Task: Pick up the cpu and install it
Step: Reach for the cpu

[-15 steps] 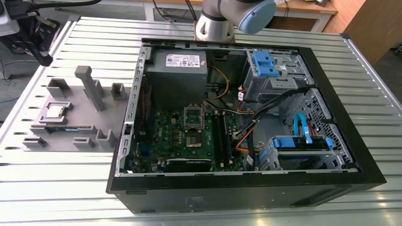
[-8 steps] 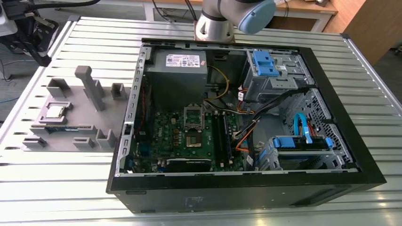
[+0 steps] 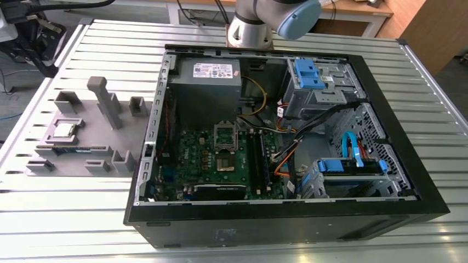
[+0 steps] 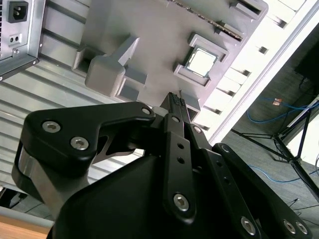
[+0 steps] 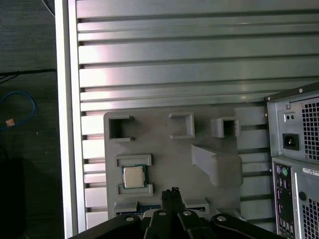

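Our pincer (image 4: 175, 98) is hanging clenched, its black fingers pressed together and gripping nothing; in both wrist views we are seeing its tips (image 5: 172, 191) pointing toward the grey holder plate (image 5: 164, 159). The cpu (image 5: 133, 177) is lying flat in a square pocket of that plate, silver top up, near the tips but apart from them. The second wrist view is catching the same chip (image 4: 201, 61) at a slant.

From the exterior view we are getting the wider layout. The plate (image 3: 87, 118) is resting on the ribbed metal desk (image 3: 73, 219) with the cpu (image 3: 64, 130) toward the exterior view's left. Just beside it the open computer case (image 3: 278, 219) is showing its green motherboard (image 3: 212, 164) and bare socket (image 3: 223, 139). The arm (image 3: 267, 19) is rising behind the case. The first wrist view is adding the case's rear panel (image 5: 299, 164).
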Robot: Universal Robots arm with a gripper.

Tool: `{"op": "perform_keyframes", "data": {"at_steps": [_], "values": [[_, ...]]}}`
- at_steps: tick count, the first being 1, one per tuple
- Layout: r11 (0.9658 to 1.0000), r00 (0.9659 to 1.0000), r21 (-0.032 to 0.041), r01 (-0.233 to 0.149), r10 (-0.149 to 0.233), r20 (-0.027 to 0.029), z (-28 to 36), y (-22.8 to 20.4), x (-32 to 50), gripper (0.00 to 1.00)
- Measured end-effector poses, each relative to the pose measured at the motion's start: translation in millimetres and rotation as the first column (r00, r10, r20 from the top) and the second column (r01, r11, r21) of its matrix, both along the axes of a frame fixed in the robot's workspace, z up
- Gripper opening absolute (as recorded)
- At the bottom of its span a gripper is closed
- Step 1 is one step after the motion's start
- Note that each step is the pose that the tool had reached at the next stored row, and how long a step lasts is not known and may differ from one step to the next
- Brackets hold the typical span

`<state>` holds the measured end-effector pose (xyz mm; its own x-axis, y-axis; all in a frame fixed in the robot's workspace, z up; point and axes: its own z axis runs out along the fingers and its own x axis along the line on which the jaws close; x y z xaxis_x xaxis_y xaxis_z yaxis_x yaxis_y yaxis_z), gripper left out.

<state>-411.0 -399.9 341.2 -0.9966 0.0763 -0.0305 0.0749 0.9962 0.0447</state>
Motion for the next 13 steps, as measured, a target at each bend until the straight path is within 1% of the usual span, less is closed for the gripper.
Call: {"op": "perform_keyframes", "data": {"at_steps": [13], "values": [[1.0000,1.0000,0.0000,0.000,0.000,0.0000,-0.8,0.0,-3.4,0.11]]}}
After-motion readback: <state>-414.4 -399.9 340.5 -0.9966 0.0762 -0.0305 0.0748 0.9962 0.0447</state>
